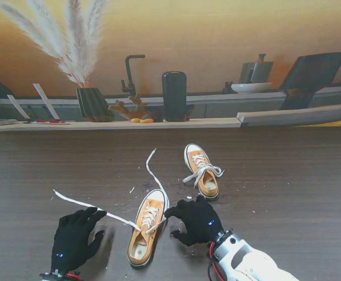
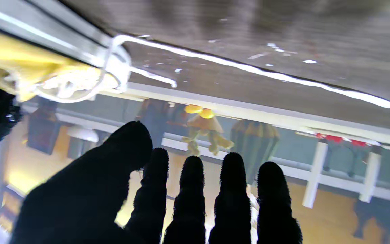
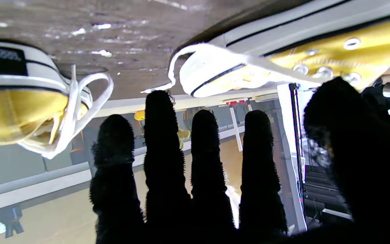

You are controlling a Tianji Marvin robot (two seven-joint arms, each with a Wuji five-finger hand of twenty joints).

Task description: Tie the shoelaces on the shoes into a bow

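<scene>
So here's where I'm at: two orange sneakers on the wooden table (image 1: 287,175), and only one is done. The far shoe (image 1: 202,170), out toward 1 o'clock from my right hand, already has its bow sitting on the tongue, looks fine to me.

The near shoe (image 1: 146,225) is the problem child. It's right between my hands, toe pointing to about 12 o'clock, and both laces are loose. One lace end (image 1: 82,205) runs off toward 10 o'clock across the table, passing just past my left fingertips. The other lace end (image 1: 152,167) trails out beyond the toe toward 12 o'clock.

My left hand (image 1: 73,237) hangs at the shoe's 9 o'clock, fingers straight and side by side, thumb out, holding nothing as far as I can tell. My right hand (image 1: 196,219) is at the shoe's 3 o'clock, fingers stretched out together, thumb reaching at the eyelet side of the shoe. Can't tell if it's actually touching the lace there.

So I'd say half done: no crossing, no knot, no loops on this one yet. Whole bow left.
</scene>
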